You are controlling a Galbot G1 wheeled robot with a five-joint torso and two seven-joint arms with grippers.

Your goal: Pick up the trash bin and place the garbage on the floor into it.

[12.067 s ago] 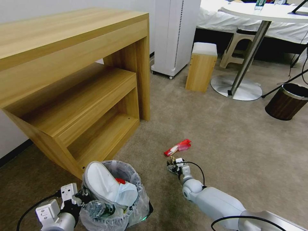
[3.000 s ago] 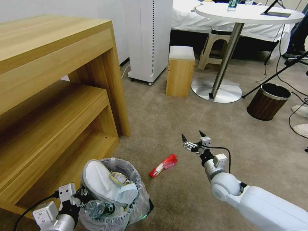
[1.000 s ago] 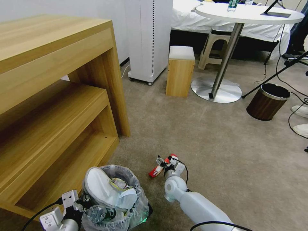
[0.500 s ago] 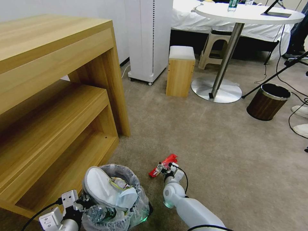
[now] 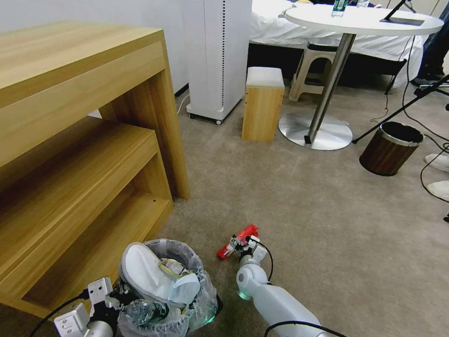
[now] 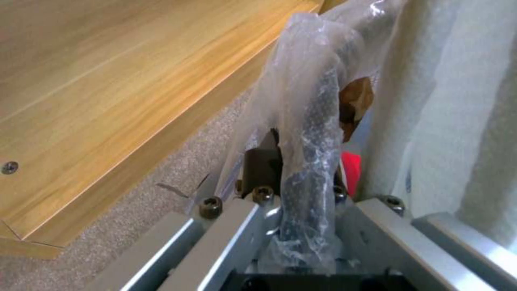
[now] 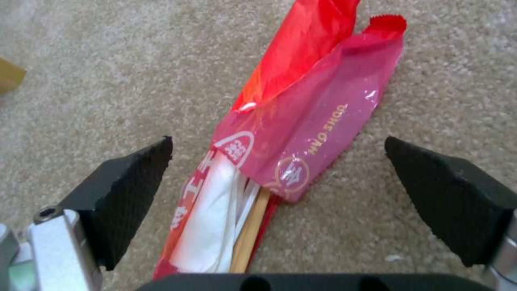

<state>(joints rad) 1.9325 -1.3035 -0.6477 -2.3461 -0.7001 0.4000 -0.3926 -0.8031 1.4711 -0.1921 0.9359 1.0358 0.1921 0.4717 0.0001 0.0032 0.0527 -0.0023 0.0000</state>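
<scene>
Over red wrapper (image 7: 301,133), right tool (image 7: 280,194) agape

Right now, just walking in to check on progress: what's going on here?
The left gripper holds the trash bin by its bagged rim, with a white slipper and other litter inside. The right gripper, fingers open, straddles a red wrapper lying on the carpet, not yet gripping it.

Beige carpeted floor (image 5: 290,196) carries a red wrapper (image 5: 237,240) (near centre) and, far right, a brown bin (image 5: 389,149).
</scene>
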